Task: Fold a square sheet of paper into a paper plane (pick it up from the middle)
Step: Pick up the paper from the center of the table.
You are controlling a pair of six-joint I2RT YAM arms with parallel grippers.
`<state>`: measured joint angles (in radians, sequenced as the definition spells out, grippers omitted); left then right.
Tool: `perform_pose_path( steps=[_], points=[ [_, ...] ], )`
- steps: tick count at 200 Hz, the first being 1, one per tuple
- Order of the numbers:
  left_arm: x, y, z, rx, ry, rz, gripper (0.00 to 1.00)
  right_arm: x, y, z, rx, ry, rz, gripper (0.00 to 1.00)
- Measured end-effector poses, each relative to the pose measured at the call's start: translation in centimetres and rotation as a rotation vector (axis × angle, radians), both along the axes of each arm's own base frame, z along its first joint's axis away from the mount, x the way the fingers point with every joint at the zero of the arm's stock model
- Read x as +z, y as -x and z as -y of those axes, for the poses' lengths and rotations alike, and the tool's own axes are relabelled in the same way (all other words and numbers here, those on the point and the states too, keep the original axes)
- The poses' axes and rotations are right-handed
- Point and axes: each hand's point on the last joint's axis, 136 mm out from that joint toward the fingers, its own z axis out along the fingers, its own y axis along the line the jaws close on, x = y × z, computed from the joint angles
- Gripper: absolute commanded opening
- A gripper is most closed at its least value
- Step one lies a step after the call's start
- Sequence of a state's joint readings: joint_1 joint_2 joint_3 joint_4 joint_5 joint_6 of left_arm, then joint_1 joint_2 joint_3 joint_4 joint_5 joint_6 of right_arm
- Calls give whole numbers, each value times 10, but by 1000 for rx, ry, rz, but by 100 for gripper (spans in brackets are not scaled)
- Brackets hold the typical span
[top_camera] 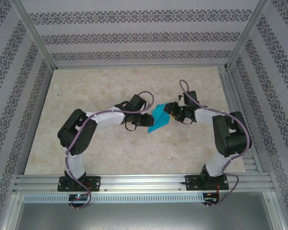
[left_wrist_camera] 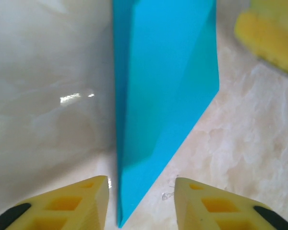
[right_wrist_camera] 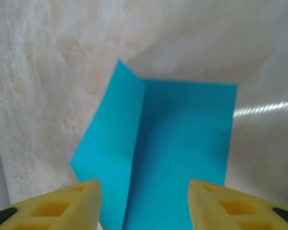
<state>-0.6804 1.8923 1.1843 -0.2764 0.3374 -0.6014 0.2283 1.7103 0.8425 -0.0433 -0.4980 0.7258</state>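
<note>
The beige marbled tabletop point(top_camera: 86, 86) is spreading between patterned walls, and the two arms are reaching in from its near edge, bending towards each other over the middle. The left arm of white and black segments point(top_camera: 101, 120) is angling right. The matching right arm point(top_camera: 221, 124) is angling left.

Between their tips, near the centre of the table, the teal-blue paper sheet point(top_camera: 158, 117) is sitting partly folded. In the right wrist view the sheet point(right_wrist_camera: 177, 143) is showing one straight crease, with a narrower flap slanting off to the left of it. In the left wrist view it point(left_wrist_camera: 163, 96) is tapering to a sharp point.

The left gripper point(left_wrist_camera: 141, 191) is standing partly open. That point is lying in the gap between its yellow fingers point(left_wrist_camera: 77, 199), with clear table showing on both sides, so nothing is being pinched. The right gripper point(right_wrist_camera: 144, 196) is also standing apart, about halfway. Its yellow fingers point(right_wrist_camera: 230, 201) are flanking the crease without closing on the paper.
</note>
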Motion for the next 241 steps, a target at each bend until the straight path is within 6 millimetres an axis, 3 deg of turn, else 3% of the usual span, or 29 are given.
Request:
perform_pose_path(
  steps=[42,73,94,133,156,197,241],
  points=[
    [-6,-7,-11,60,19,-20,47,-6,4,-24,42,-20,1,49],
    [-7,-8,-11,71,38,-26,50,-20,3,-31,53,-27,-23,44],
    [-10,-9,-15,86,43,-35,54,-18,-1,-35,64,-48,-1,39],
    [-16,-12,-27,121,88,-70,68,-15,-7,-46,96,-93,40,20],
    [-9,-14,-33,134,146,-71,79,-10,-10,-52,105,-127,59,8],
    [23,-18,-52,147,251,-35,95,25,-17,-63,131,-229,155,7],
    [85,-19,-48,96,400,56,100,108,-16,-77,187,-398,325,8]
  ],
)
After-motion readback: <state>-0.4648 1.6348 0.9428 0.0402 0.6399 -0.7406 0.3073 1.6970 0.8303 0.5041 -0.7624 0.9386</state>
